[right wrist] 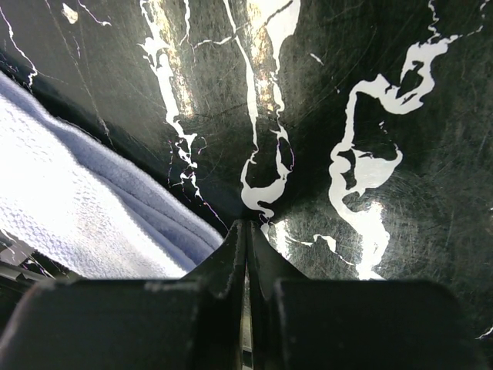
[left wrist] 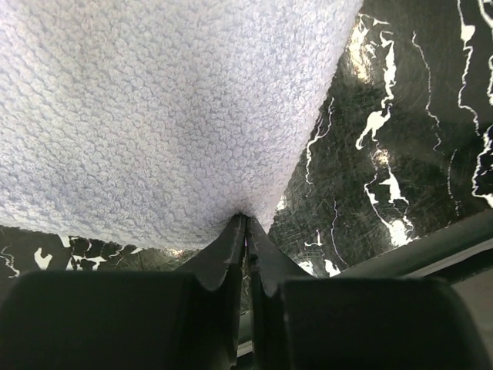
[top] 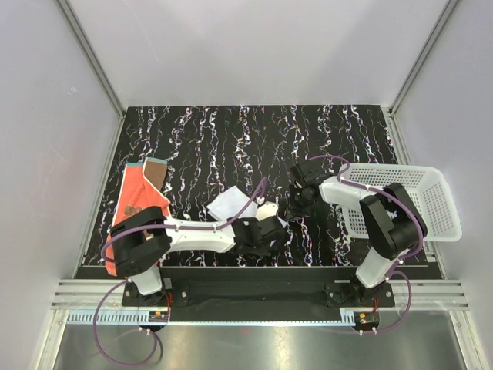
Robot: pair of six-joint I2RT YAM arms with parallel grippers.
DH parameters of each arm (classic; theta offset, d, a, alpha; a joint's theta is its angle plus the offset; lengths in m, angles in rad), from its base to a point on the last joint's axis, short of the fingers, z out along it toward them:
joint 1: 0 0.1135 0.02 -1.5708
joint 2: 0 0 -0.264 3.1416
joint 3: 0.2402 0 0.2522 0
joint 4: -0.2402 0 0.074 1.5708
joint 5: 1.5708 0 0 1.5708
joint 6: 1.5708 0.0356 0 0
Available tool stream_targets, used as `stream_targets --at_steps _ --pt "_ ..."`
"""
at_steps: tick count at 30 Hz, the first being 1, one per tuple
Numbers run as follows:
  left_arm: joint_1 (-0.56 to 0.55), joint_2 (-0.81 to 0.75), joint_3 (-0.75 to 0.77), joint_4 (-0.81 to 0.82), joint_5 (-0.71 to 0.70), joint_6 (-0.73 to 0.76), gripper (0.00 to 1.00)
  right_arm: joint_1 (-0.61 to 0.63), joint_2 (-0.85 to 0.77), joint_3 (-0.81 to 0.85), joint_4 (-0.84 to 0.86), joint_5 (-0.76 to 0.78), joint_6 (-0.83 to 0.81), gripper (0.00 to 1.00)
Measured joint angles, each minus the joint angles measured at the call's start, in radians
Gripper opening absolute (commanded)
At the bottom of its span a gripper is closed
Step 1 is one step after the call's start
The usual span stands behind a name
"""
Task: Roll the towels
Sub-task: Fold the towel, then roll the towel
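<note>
The white towel (top: 228, 203) lies folded flat near the table's middle and fills the upper left wrist view (left wrist: 154, 108). My left gripper (top: 269, 222) (left wrist: 246, 217) is shut, its tips pinching that towel's puckered near edge. The orange towel (top: 141, 202) lies flat at the far left, with a brownish corner folded over at its top; my left arm covers part of it. My right gripper (top: 296, 206) (right wrist: 248, 222) is shut with nothing in it, tips against the black marbled table just right of the white towel (right wrist: 69, 208).
A white perforated basket (top: 420, 202) stands at the right edge of the table, behind my right arm. The black table (top: 254, 139) with white veins runs back to the enclosure walls.
</note>
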Motion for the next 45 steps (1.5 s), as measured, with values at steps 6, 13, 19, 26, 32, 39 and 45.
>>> stream_targets --at_steps 6,13,19,26,32,39,45 --pt "0.003 -0.035 -0.065 0.095 0.018 -0.031 0.13 0.000 0.003 0.005 -0.005 0.002 -0.001 0.12" --pt "-0.002 -0.082 -0.051 0.038 0.036 -0.013 0.87 -0.008 0.003 0.097 -0.118 0.109 -0.043 0.93" --pt "-0.002 -0.146 0.074 -0.150 -0.029 0.047 0.88 -0.014 -0.082 0.134 -0.215 0.199 -0.052 0.93" --pt "0.003 -0.293 0.126 -0.279 -0.106 0.130 0.89 0.007 -0.396 -0.146 -0.056 0.039 0.093 0.83" --pt "0.014 -0.393 0.145 -0.375 -0.156 0.219 0.88 0.085 -0.415 -0.333 0.135 -0.085 0.243 0.78" --pt "0.053 -0.528 0.123 -0.422 -0.184 0.260 0.88 0.099 -0.295 -0.353 0.355 -0.137 0.332 0.71" --pt "0.057 -0.605 0.011 -0.409 -0.174 0.250 0.79 0.113 -0.171 -0.358 0.525 -0.183 0.383 0.49"
